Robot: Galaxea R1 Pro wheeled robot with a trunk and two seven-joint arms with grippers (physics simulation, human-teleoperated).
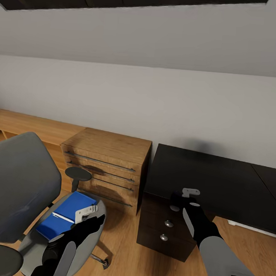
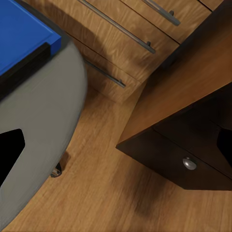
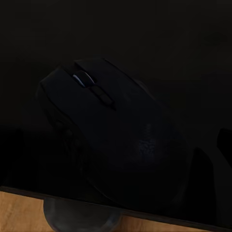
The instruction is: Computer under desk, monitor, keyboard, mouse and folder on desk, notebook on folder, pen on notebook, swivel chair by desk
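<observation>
The blue folder (image 1: pixel 68 211) lies flat on the grey seat of the swivel chair (image 1: pixel 16 186) at the lower left, a thin white stripe across it. My left gripper (image 1: pixel 91 217) hangs open just right of the folder (image 2: pixel 21 34), past the seat's front edge, over the wooden floor. The black desk (image 1: pixel 217 181) fills the right side. My right gripper (image 1: pixel 185 202) is open above its front left corner. A black mouse (image 3: pixel 108 130) rests on the desk (image 3: pixel 183 43) by that edge, between the right gripper's fingers. Monitor, keyboard, computer, notebook and pen are out of view.
An oak drawer unit (image 1: pixel 107 164) with metal bar handles stands between the chair and the desk. A long oak shelf (image 1: pixel 27 123) runs left along the white wall. Under the desk's left end is a black drawer pedestal (image 1: pixel 164 231) with round knobs. The floor is wood.
</observation>
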